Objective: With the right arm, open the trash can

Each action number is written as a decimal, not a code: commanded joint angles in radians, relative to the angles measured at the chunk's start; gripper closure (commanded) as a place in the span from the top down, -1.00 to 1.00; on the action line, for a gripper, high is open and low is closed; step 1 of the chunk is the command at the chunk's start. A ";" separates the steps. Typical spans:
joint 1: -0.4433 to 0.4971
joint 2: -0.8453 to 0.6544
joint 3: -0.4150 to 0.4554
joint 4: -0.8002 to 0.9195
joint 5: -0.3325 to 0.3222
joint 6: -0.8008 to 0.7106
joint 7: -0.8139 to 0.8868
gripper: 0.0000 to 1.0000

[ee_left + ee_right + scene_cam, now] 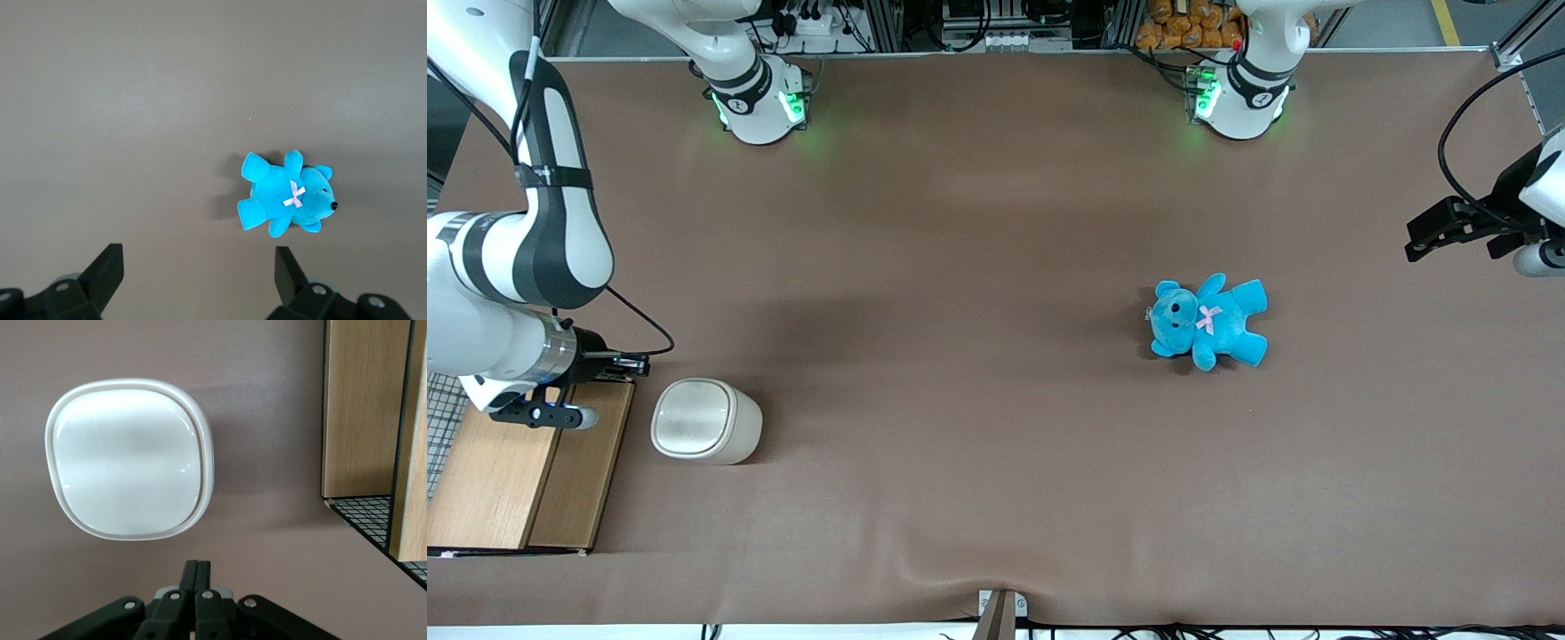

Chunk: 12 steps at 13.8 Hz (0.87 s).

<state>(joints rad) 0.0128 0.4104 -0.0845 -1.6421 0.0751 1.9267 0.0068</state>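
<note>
The trash can (704, 420) (130, 459) is a small cream-white bin with a paler rimmed lid, standing on the brown table toward the working arm's end. Its lid lies flat and closed. The right arm (511, 258) reaches in above the wooden box, and its black gripper (639, 363) (197, 567) hovers beside the can, a little farther from the front camera than the lid. The two fingers (189, 572) are pressed together with nothing between them. The gripper does not touch the can.
A wooden box with wire mesh (520, 467) (363, 420) stands beside the can at the table's edge. A blue teddy (1208, 321) (287, 200) lies toward the parked arm's end of the table.
</note>
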 commanded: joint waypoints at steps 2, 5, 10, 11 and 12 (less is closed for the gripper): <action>0.004 0.027 0.000 0.025 0.014 0.023 0.012 -1.00; 0.007 0.042 -0.001 0.028 0.022 0.070 0.013 -1.00; 0.021 0.117 -0.001 0.106 0.020 0.103 0.015 -1.00; 0.021 0.133 0.000 0.113 0.022 0.107 0.016 -1.00; 0.024 0.142 -0.001 0.113 0.020 0.121 0.024 -1.00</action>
<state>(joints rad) 0.0314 0.5073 -0.0837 -1.5766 0.0821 2.0386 0.0109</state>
